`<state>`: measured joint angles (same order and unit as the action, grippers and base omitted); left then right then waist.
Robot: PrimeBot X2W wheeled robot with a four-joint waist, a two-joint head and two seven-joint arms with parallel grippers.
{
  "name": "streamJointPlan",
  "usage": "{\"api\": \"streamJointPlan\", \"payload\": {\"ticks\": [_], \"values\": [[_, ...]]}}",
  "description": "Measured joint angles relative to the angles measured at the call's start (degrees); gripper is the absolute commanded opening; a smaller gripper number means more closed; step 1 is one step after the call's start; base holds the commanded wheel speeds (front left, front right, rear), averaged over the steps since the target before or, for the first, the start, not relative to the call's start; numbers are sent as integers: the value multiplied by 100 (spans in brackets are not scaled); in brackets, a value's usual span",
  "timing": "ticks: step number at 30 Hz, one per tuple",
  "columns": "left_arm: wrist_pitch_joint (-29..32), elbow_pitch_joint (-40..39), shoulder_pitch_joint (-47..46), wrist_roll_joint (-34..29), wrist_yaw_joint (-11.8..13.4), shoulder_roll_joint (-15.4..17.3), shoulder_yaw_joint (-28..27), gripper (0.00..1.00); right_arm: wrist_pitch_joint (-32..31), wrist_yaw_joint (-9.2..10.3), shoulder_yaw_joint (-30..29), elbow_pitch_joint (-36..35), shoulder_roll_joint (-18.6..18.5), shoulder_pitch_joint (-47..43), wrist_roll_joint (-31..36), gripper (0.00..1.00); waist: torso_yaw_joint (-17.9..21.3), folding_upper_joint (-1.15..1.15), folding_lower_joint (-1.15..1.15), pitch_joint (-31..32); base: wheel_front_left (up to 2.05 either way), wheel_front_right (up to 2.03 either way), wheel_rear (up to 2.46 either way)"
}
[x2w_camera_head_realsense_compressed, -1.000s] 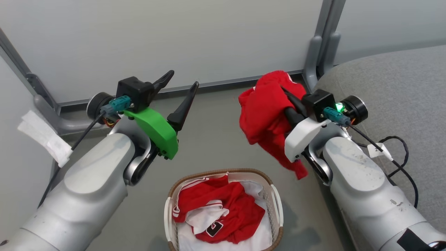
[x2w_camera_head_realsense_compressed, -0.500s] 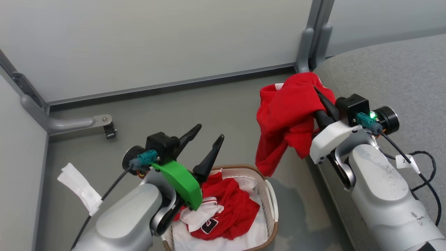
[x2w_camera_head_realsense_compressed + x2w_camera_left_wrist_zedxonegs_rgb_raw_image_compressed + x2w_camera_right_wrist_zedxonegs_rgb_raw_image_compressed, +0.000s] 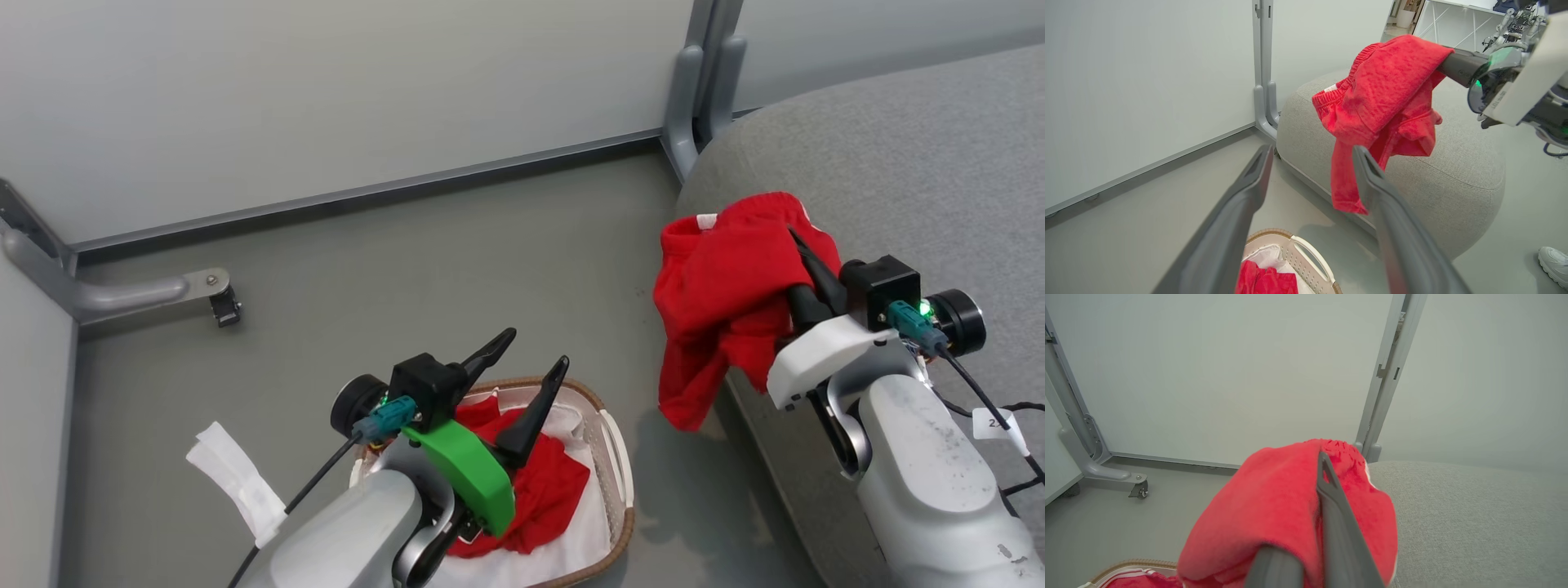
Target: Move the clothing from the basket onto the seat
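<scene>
- Red clothing piece (image 3: pixel 718 286) clamped in the right end effector (image 3: pixel 796 245) hangs at the rounded edge of the seat (image 3: pixel 898 147), tail over open floor (image 3: pixel 408 269).
- Left end effector (image 3: pixel 536 347), fingers apart, hovers over the basket (image 3: pixel 618 465); a second ago it was clear of it.
- One piece held; red heap (image 3: pixel 559 490) in one basket.

Pale grey partition panels (image 3: pixel 326 98) across the back from ten to two o'clock, grey metal post (image 3: pixel 690 90) at one o'clock, footed leg (image 3: pixel 139 290) with black caster (image 3: pixel 222 308) at nine o'clock, smooth grey floor (image 3: pixel 392 269), even soft light, white shelving (image 3: pixel 1453 22) beyond
</scene>
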<state>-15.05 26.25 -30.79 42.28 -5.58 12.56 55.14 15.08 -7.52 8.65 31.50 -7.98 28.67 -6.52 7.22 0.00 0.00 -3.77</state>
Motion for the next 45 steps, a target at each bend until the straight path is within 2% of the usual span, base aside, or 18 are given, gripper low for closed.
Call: {"api": "streamJointPlan", "payload": {"ticks": [9, 18, 25, 32, 36, 41, 45], "values": [[-12, -21, 19, -225, -79, -127, 62, 100, 0, 0, -208, -199, 65, -86, 74, 0, 326, 0, 0, -91, 0, 0, 0], [-11, -47, -98, -363, -99, -143, 198, 100, -1, 0, -402, -485, 162, -93, 138, 0, 918, 0, 0, -297, 0, 0, 0], [37, -48, -289, -413, -105, -192, 281, 100, 0, 0, -610, -625, 187, -155, 165, 0, 1401, 0, 0, -602, 0, 0, 0], [88, -135, -483, -481, -105, -165, 325, 100, 0, 0, -788, -627, 237, -107, 145, 0, 1604, 0, 0, -1034, 0, 0, 0], [96, -177, -577, -526, -96, -97, 314, 100, -1, 0, -956, -482, 202, 296, 76, 0, 1616, 0, 0, -1303, 0, 0, 0], [136, -326, -692, -552, -31, -47, 225, 100, -90, 0, -1042, -218, -81, 1255, -9, 0, 1518, 0, 0, -1646, 0, 0, 0], [127, -519, -887, -552, 68, 1, 85, 100, -323, 0, -1022, -35, -446, 2188, -138, 0, 1366, 0, 0, -1935, 0, 0, 0]]}}
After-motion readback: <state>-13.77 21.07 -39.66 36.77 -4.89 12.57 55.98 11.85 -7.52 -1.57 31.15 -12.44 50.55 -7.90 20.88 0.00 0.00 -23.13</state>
